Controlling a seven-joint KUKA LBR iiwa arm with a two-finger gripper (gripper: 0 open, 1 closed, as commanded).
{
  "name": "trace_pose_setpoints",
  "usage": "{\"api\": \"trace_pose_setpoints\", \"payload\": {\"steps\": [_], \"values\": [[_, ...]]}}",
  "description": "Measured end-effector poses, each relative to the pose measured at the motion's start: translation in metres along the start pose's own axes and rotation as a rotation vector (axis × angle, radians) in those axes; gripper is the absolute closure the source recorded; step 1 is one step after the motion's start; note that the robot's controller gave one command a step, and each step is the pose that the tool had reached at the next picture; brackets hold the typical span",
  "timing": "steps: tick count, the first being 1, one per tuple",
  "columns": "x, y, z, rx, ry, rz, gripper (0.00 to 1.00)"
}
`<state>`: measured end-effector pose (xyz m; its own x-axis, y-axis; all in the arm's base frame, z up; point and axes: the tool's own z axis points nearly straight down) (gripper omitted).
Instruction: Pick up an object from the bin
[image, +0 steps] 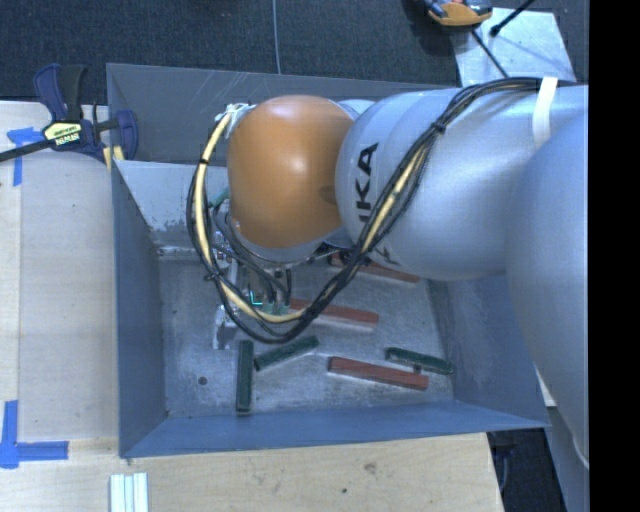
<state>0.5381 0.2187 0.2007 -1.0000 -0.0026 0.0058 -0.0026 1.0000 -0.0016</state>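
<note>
Closest to the lens is the big silver arm (450, 180) with its orange cover (285, 170), and that's half our problem, because it hangs right over the spot that matters. Under the cover we can make out the claw (238, 318), low over the left part of the bin (140, 300) floor with cables (205, 200) looping round it. We honestly can't tell how far open it is or whether it has anything in it.

Just beside the claw, toward the near wall, lie two dark sticks. The straight green stick (243, 377) points at that wall, and the slanted green stick (285, 352) angles off to the right. The slanted one's lower end looks to be touching the straight one's side or nearly so (hard to call). We'd guess one of these is the pick.

Well to the right are a reddish-brown stick (377, 372), a short green stick (418, 360) and a second brown stick (335, 315).

What worries us:
- The two green sticks meet right by the claw, so closing there could grab both or flick one away.
- They lie flat and thin on the floor, so the claw may just skate over them.
- The sloped left wall is near, so drifting that way risks a bump.
- Those loose cables could drag across a stick.
</note>
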Motion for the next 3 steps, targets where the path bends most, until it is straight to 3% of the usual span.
{"api": "trace_pose_setpoints", "payload": {"steps": [1, 2, 3], "values": [[-0.002, -0.001, -0.005, -0.003, -0.008, 0.003, 0.0], [0.013, -0.041, 0.005, -0.003, -0.009, -0.076, 0.0], [0.009, -0.062, 0.066, -0.001, -0.014, -0.289, 0.0]]}}
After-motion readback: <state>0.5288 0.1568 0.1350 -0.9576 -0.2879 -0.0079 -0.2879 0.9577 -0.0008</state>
